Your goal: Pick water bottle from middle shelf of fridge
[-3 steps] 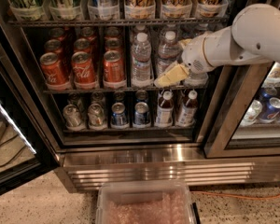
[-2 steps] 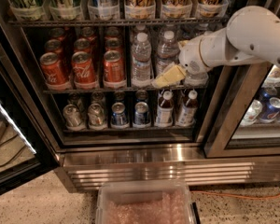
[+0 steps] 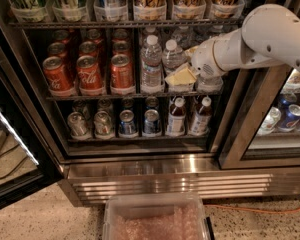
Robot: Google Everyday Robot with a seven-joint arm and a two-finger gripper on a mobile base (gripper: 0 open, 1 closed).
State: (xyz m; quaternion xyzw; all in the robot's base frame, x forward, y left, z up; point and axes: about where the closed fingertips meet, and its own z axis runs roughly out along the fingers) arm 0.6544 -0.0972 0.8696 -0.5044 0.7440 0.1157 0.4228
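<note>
Two clear bottles stand upright on the middle shelf (image 3: 90, 97) of the open fridge (image 3: 140, 171), at 3 o'clock from the red cola cans (image 3: 90, 74). The task looks about halfway: the tool (image 3: 179, 77) on the white arm is inside at shelf level, but nothing is lifted, so gripping and drawing out remain. The nearer water bottle (image 3: 173, 58) rises just behind the tool, its cap at 11 o'clock, the other bottle (image 3: 151, 61) at 9 o'clock; whether the tool is spread or pressed together cannot be told.
</note>
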